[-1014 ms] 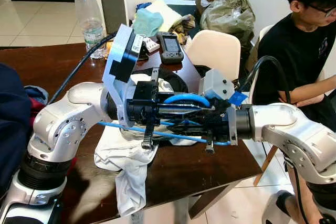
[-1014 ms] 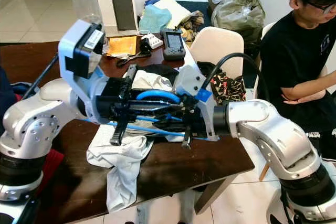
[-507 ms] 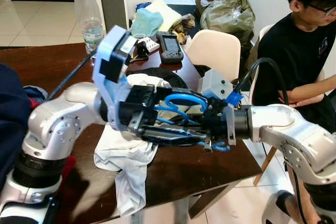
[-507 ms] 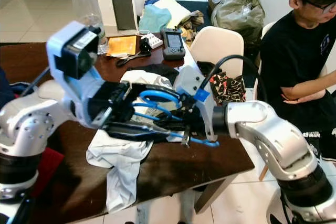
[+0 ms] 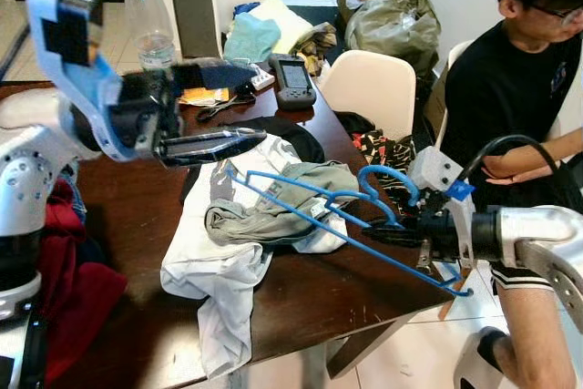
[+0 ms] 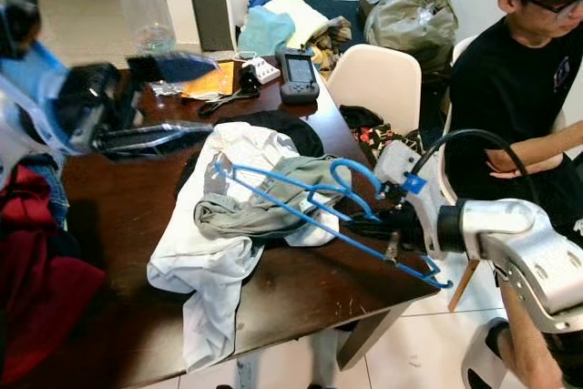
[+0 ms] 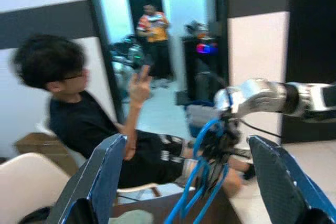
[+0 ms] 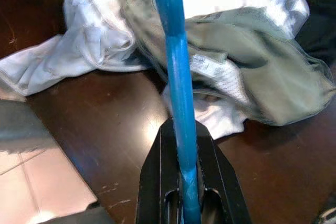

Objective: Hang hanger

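Note:
A blue plastic hanger (image 5: 364, 241) is held low over the brown table (image 5: 137, 198), its hook (image 5: 390, 171) toward the table's right edge. My right gripper (image 5: 390, 230) is shut on the hanger's bar near the hook, and the right wrist view shows the bar (image 8: 176, 77) clamped between the black fingers (image 8: 157, 182). The hanger's far end lies over an olive-grey garment (image 5: 264, 218) that rests on a white shirt (image 5: 205, 271). The garment is not threaded on the hanger. My left gripper (image 5: 239, 107) is raised at the left, open and holding nothing.
A person (image 5: 510, 88) sits close at the right of the table. White chairs (image 5: 373, 88) stand behind it. A water bottle (image 5: 146, 6), a handheld device (image 5: 293, 79) and a black garment (image 5: 305, 141) lie on the far part. Red cloth (image 5: 64, 271) hangs at the left.
My left gripper has let go of the hanger and swung up and left. The right gripper has drawn the hanger to the right, uncovering the olive-grey garment.

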Controlling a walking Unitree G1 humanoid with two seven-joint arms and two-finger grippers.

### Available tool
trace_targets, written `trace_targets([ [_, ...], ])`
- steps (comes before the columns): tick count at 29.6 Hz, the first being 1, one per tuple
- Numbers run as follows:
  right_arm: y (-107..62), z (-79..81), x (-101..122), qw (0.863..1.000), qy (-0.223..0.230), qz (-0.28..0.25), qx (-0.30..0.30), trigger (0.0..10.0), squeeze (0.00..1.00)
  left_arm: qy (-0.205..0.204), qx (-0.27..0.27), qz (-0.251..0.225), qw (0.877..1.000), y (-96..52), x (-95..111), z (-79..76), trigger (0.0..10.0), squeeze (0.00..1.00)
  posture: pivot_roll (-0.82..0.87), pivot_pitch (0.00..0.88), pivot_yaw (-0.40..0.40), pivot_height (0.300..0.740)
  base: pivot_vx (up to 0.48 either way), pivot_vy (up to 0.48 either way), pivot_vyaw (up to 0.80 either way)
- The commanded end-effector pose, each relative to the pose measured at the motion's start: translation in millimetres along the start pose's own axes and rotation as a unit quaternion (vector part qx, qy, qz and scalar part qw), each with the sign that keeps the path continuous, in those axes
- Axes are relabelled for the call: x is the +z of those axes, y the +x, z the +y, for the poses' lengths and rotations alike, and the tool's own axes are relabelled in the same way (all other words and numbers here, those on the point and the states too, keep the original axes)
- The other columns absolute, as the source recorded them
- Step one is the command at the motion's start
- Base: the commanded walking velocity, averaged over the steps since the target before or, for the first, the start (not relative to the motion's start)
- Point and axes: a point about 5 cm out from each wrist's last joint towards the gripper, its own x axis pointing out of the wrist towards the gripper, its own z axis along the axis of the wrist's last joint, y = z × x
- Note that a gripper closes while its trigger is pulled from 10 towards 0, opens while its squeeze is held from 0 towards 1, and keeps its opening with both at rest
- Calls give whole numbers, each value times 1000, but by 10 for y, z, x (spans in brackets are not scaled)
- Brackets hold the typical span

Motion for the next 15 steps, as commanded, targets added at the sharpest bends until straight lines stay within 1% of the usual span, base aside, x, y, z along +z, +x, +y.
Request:
trace_targets([
  [1,-166,-222,36,996,19,-36,-85,0,0,34,93,1,995,-71,36,133,10000,435,102,136,-36,740,0,0,0],
  [2,-166,-222,36,996,19,-36,-85,0,0,34,93,1,995,-71,36,133,10000,435,102,136,-36,740,0,0,0],
  [3,-221,-312,76,990,33,-67,-120,0,0,34,132,-6,991,-56,5,174,10000,0,102,136,-36,740,0,0,0],
  [4,-258,-365,100,985,42,-87,-140,0,0,34,154,-10,987,-48,-16,198,10000,0,102,136,-37,740,0,0,0],
  [5,-285,-410,143,979,57,-118,-156,0,0,23,173,-16,985,-26,-59,203,10000,0,99,141,-38,740,0,0,0],
  [6,-299,-432,169,975,66,-136,-164,0,0,17,182,-20,983,-12,-85,203,10000,0,99,141,-38,740,0,0,0],
  [7,-299,-432,169,975,66,-136,-164,0,0,17,182,-20,983,-12,-85,203,10000,0,99,141,-38,740,0,0,0],
  [9,-335,-482,201,959,83,-194,-187,0,0,-16,244,-35,969,43,-248,211,10000,0,97,144,-39,740,0,0,0],
  [10,-326,-503,198,952,92,-208,-203,0,0,-17,288,-12,957,63,-380,220,10000,0,96,147,-44,740,0,0,0],
  [11,-326,-503,198,952,92,-208,-203,0,0,-17,288,-12,957,63,-380,220,10000,0,96,147,-44,740,0,0,0],
  [12,-242,-532,164,936,121,-229,-237,0,0,-41,375,9,926,86,-642,219,10000,0,98,154,-44,740,0,0,0],
  [13,-242,-532,164,936,121,-229,-237,0,0,-41,375,9,926,86,-642,219,10000,0,98,154,-44,740,0,0,0],
  [14,-197,-535,150,929,137,-240,-247,0,0,-63,406,7,912,90,-737,209,10000,0,97,152,-42,740,0,0,0],
  [15,-108,-514,137,924,148,-245,-254,2196,0,-63,454,29,888,81,-855,196,10000,0,96,154,-43,740,0,0,0],
])
